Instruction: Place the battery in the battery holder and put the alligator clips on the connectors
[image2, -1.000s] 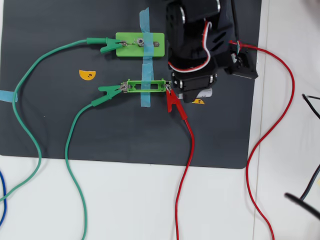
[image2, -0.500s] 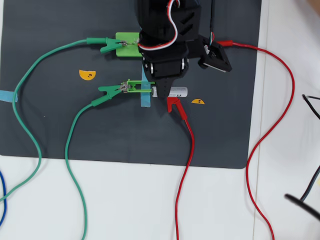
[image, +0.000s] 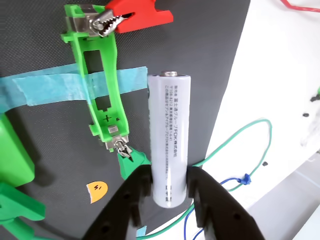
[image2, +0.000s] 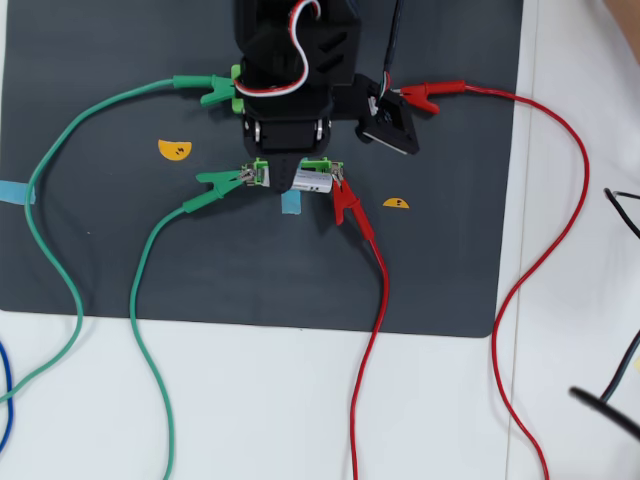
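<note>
the jaws are clamping the battery (image: 170, 137) at its lower end, its length sticking out ahead of them. the battery holder (image: 100, 85) is lying just left of it, a red alligator clip (image: 137, 15) and a green alligator clip (image: 131, 159) biting its 2 end tabs.

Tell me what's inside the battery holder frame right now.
Nothing: in the wrist view the battery holder is empty, showing dark mat and blue tape through it. The battery stands beside it in the gripper. Overhead, the arm covers it.
</note>
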